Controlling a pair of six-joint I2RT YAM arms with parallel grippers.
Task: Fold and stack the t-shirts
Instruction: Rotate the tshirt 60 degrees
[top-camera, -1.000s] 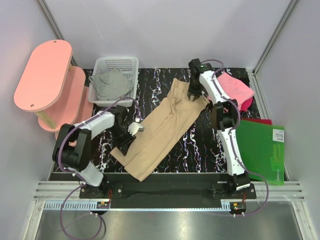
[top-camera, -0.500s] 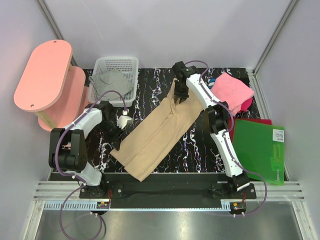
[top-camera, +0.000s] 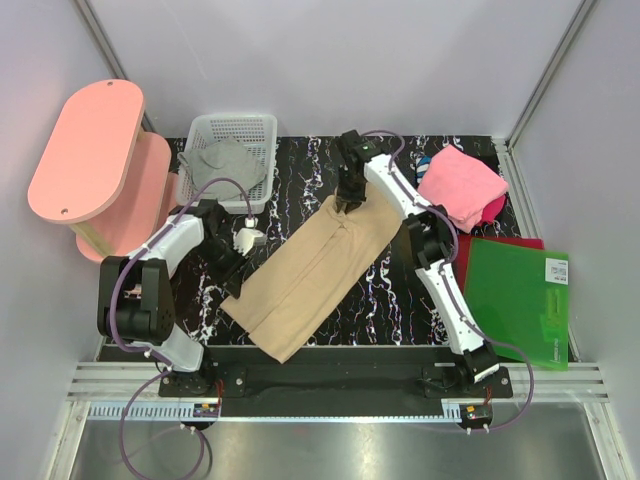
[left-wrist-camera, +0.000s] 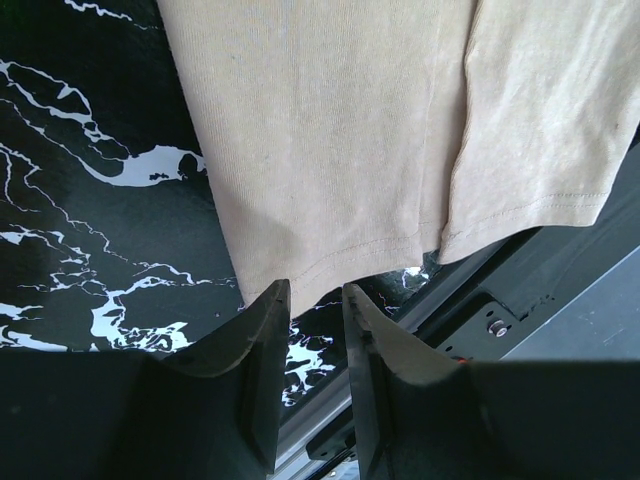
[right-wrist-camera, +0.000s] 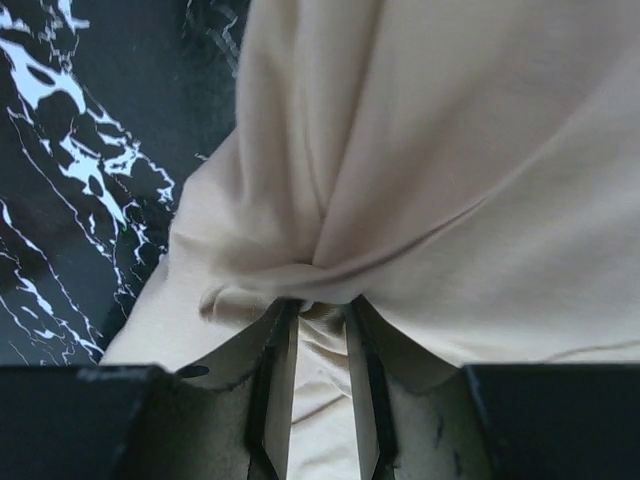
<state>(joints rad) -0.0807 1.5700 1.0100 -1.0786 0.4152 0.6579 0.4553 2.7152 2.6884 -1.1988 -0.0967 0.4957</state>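
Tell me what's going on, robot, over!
Right fingers pinching far end of the tan shirt. Left fingers slightly apart at its near corner, no grip seen. Pink shirt, grey shirt well aside.

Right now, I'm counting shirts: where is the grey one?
Top view: the grey t-shirt lies in the white basket, far left, beside the pink shelf.

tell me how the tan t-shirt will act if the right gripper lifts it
Likely floppy: the tan t-shirt bunches into soft creases where the right gripper pinches it, so the rest would probably hang and drag. It looks light and thin, lying flat on the table.
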